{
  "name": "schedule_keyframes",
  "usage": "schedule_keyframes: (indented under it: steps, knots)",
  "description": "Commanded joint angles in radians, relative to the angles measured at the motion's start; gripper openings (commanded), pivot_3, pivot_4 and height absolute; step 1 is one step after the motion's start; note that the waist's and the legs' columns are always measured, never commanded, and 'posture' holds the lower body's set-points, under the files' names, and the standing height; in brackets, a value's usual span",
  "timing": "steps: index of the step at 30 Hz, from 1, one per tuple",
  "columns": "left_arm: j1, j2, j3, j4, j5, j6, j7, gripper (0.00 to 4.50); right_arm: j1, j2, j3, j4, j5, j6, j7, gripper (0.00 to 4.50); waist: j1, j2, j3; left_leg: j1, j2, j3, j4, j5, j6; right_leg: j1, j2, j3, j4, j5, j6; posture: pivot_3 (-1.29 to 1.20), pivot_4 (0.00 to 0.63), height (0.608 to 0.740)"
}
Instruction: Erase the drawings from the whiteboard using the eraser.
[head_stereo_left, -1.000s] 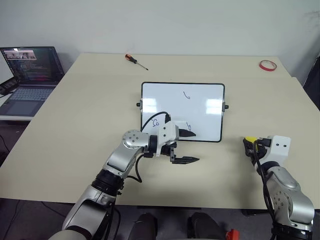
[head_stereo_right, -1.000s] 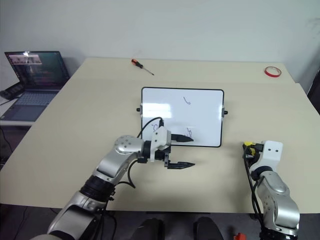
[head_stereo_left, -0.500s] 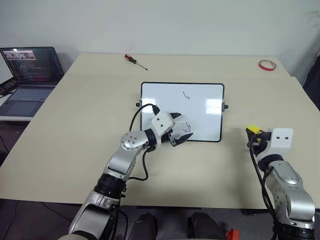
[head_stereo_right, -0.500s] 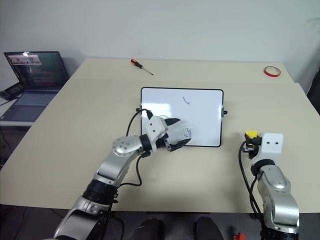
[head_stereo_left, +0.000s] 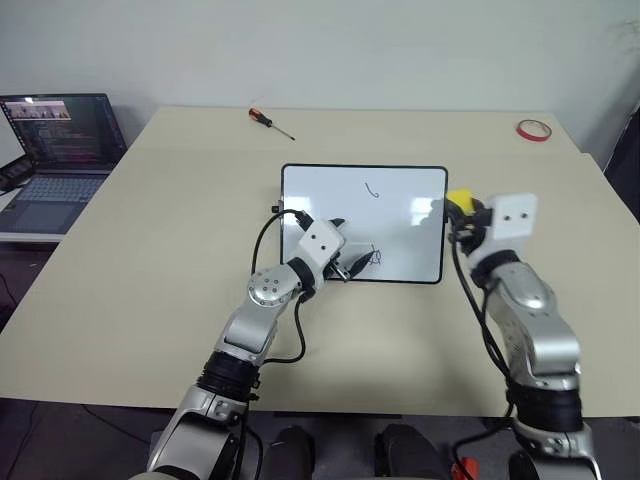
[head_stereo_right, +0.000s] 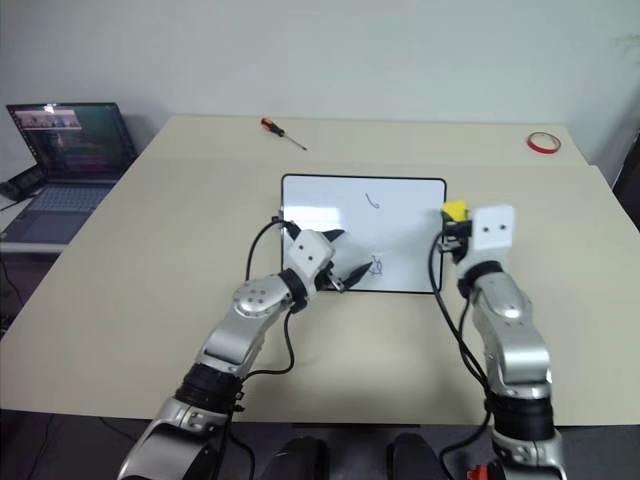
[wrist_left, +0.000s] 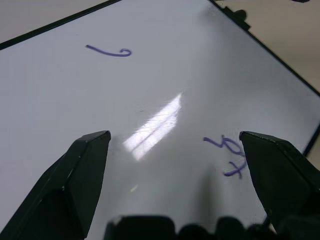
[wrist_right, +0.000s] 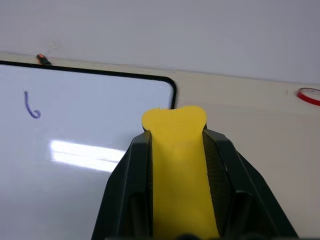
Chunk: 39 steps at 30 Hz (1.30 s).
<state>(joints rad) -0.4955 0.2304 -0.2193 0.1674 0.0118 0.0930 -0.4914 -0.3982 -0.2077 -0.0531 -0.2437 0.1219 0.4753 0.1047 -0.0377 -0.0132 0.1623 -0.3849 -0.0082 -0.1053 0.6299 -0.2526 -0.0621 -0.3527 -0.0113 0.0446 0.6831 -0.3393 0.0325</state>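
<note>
The whiteboard (head_stereo_left: 400, 235) lies flat at the middle of the table. Two blue drawings show on it: a small hook (head_stereo_left: 373, 190) near its far edge and a scribble (head_stereo_left: 375, 257) near its front edge. My left gripper (head_stereo_left: 350, 247) hovers open low over the board's front left part, and the scribble (wrist_left: 227, 152) lies just inside one finger (wrist_left: 280, 175). My right gripper (head_stereo_left: 460, 212) is shut on the yellow eraser (head_stereo_left: 458, 201), held raised at the board's right edge. In the right wrist view the eraser (wrist_right: 177, 160) points over the board's right corner.
An open laptop (head_stereo_left: 60, 150) stands on a side table at the left. A screwdriver (head_stereo_left: 270, 121) lies at the back of the table, and a red tape ring (head_stereo_left: 535, 130) at the back right.
My right arm has lifted the eraser and carried it left, from the table's front right to the board's right edge. My left gripper has swung from pointing right to pointing over the board.
</note>
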Motion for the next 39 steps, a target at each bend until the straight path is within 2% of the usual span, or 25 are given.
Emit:
schedule_keyframes:
  steps: [1,9,28,34,39]
  knots:
    - [-0.028,-0.008,0.027,0.005,0.012,-0.034,0.033,4.50,-0.074,0.022,0.037,0.070,-0.016,-0.085,0.023,1.09,0.002,0.000,0.000,0.000,0.000,0.000,0.000,0.000,0.000,0.000,0.000,0.000,0.000,0.000,0.000,0.00,0.150,0.740]
    - [-0.004,-0.015,0.037,0.009,0.018,-0.053,0.056,4.50,-0.199,0.071,0.111,0.313,-0.042,-0.237,0.093,1.09,0.003,0.000,0.000,-0.001,0.000,0.000,0.000,0.000,0.000,-0.001,-0.005,-0.001,-0.001,0.000,0.000,0.00,0.150,0.740]
    - [-0.004,-0.019,0.042,0.000,0.027,-0.048,0.073,4.50,-0.409,0.144,0.139,0.614,-0.075,-0.408,0.156,1.09,-0.003,0.000,0.000,-0.001,0.000,0.000,0.001,0.000,0.000,-0.002,-0.005,-0.001,0.001,0.000,0.000,0.00,0.150,0.740]
    - [-0.004,-0.022,0.043,-0.008,0.028,-0.043,0.074,4.50,-0.359,0.095,0.181,0.584,-0.138,-0.294,0.168,1.09,-0.003,0.000,0.000,-0.001,0.000,0.000,0.001,0.000,0.000,-0.002,-0.005,-0.001,0.001,0.000,0.000,0.00,0.150,0.740]
    - [0.004,-0.026,0.045,-0.023,0.027,-0.038,0.077,4.50,-0.216,0.007,0.173,0.405,-0.169,-0.102,0.171,1.09,0.008,0.000,-0.001,-0.001,-0.001,-0.002,0.002,0.000,0.000,0.000,-0.006,-0.002,0.001,0.000,0.000,0.00,0.150,0.740]
